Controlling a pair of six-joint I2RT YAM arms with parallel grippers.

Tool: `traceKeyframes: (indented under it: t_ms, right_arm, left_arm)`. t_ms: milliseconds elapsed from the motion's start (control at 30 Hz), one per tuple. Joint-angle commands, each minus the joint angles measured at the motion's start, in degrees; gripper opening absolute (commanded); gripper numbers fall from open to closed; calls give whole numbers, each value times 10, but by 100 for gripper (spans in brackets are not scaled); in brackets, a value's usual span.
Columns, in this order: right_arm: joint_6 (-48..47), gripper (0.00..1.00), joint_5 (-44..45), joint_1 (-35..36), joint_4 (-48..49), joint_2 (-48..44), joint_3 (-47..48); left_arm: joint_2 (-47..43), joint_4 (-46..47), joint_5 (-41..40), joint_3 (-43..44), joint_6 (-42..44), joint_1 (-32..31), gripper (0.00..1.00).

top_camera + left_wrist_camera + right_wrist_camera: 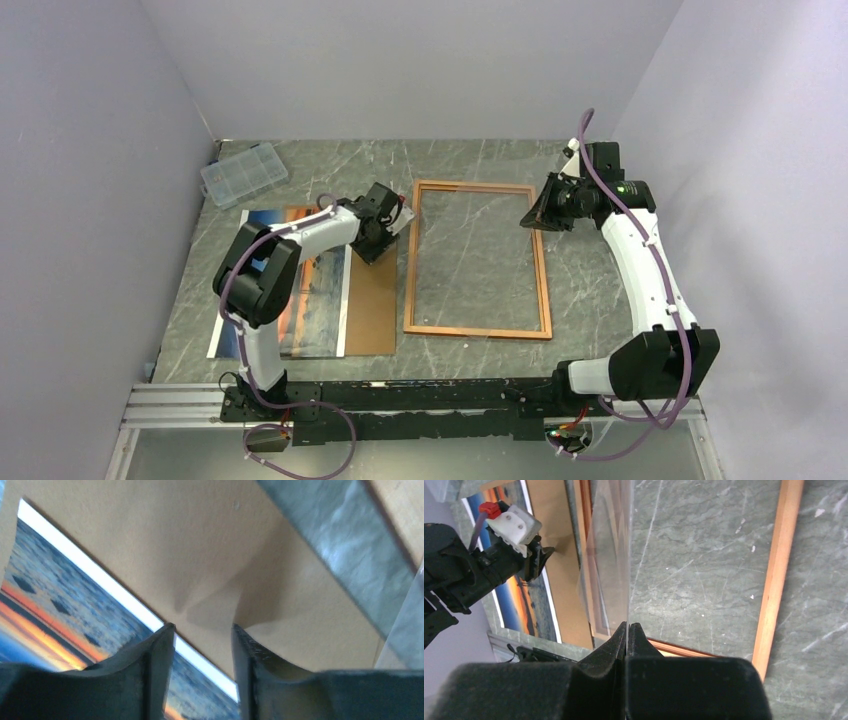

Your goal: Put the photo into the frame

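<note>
The frame point(478, 260) lies flat mid-table, with a red-orange border and marble showing through it. The photo point(300, 290), an orange sunset print with a white edge, lies to its left, partly on top of a brown backing board point(372, 300). My left gripper point(378, 245) is low over the board's far end. In the left wrist view it point(202, 626) is open, with the photo's white border point(125, 597) and the board point(200, 545) showing between its fingers. My right gripper point(628, 624) is shut on a clear glazing pane point(609, 555), held on edge above the frame's point(776, 575) far right corner.
A clear plastic compartment box point(244, 173) sits at the back left corner. Grey walls close in the table on the left, back and right. The left arm's wrist point(514, 525) shows beyond the pane in the right wrist view.
</note>
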Motion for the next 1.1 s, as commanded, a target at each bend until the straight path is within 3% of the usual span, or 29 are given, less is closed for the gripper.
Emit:
traceKeyframes:
  t_ms: [0, 100, 333, 500, 567, 700, 933, 1067]
  right_arm:
    - [4, 0, -60, -2, 42, 0, 13]
    - [3, 0, -79, -2, 53, 14, 15]
    - [-17, 0, -100, -2, 77, 70, 4]
    - [-18, 10, -118, -2, 101, 91, -22]
    - [-5, 17, -130, -2, 131, 91, -48]
    - [22, 21, -145, -2, 178, 93, -101]
    - [53, 24, -127, -12, 230, 104, -164]
    - [100, 39, -135, -13, 295, 93, -225]
  left_arm:
    - [-41, -126, 13, 74, -18, 21, 61]
    - [-45, -173, 62, 135, -40, 35, 70]
    - [2, -180, 120, 165, -62, 36, 69]
    - [20, -158, 178, 148, -64, 36, 59]
    - [28, -157, 194, 142, -66, 36, 50]
    - [45, -147, 189, 124, -60, 33, 36]
    - [51, -143, 189, 106, -55, 29, 31]
    - [49, -146, 194, 101, -54, 28, 30]
